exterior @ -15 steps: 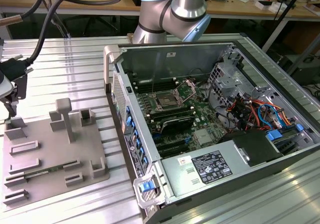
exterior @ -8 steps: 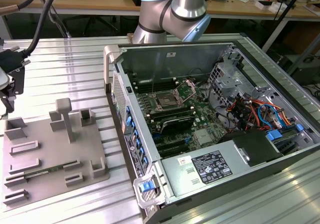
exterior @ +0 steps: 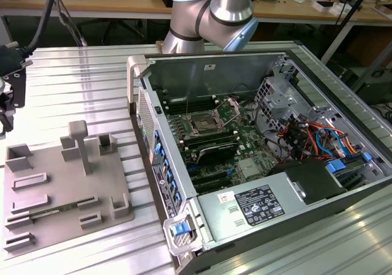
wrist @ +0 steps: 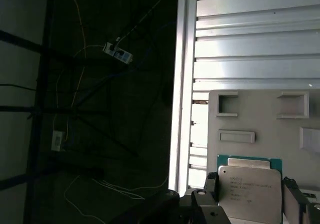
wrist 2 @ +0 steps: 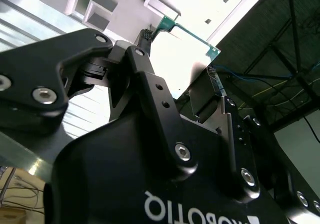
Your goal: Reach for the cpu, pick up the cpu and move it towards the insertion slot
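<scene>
Gripping cpu by opposite edges, gripper jaws stood partly closed on it, above table edge at exterior view's left. Insertion slot lay well apart inside case. Carry likely needed level chip, firm hold.

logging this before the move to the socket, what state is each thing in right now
silvery-grey square cpu with green rim: gripped between the claw's fingers
black claw: shut on the cpu
silver-framed square insertion slot: retention bracket swung up, no chip seated
grey metal computer case: side panel off, interior exposed
</scene>
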`<state>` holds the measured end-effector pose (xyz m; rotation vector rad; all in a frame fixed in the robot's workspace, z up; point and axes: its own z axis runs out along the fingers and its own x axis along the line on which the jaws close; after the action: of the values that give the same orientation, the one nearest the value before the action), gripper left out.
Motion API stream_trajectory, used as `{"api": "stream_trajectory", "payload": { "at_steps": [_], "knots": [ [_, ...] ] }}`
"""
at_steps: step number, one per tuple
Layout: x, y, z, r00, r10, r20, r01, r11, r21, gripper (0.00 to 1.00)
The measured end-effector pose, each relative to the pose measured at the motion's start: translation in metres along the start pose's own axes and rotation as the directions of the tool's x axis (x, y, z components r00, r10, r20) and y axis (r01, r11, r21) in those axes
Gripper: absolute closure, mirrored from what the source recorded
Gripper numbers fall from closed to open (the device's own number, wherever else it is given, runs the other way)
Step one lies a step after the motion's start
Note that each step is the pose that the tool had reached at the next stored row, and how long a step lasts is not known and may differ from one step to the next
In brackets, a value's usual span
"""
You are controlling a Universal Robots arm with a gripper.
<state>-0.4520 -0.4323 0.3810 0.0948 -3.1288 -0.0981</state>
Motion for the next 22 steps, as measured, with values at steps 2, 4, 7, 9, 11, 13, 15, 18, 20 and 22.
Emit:
{"api": "stream_trajectory", "payload": {
  "at_steps": [2,4,7,9,11,13,15,18,20,22],
  "knots": [
    [0.0001,0.0003,-0.0050,1.0000,0.000,0.0000,0.000,1.0000,0.0000,0.45],
    [0.0001,0.0005,-0.0080,1.0000,0.000,0.0001,0.000,1.0000,0.0000,0.45],
    [0.0001,0.0005,-0.0087,1.0000,0.000,0.0002,0.000,1.0000,-0.0001,0.45],
    [0.0001,0.0006,-0.0088,1.0000,0.000,0.0001,0.000,1.0000,0.0000,0.45],
    [0.0001,0.0006,-0.0089,1.0000,0.000,0.0000,0.000,1.0000,0.0000,0.45],
    [0.0001,0.0006,-0.0089,1.0000,0.000,0.0000,0.000,1.0000,0.0000,0.45],
    [0.0001,0.0006,-0.0089,1.0000,0.000,0.0000,0.000,1.0000,0.0000,0.45],
    [0.0001,0.0006,-0.0090,1.0000,0.000,0.0000,0.000,1.0000,0.0000,0.45],
    [0.0001,0.0006,-0.0090,1.0000,0.000,0.0000,0.000,1.0000,0.0000,0.45],
    [0.0001,0.0007,-0.0110,1.0000,0.000,-0.0001,0.000,1.0000,0.0000,0.45]
  ]
}}
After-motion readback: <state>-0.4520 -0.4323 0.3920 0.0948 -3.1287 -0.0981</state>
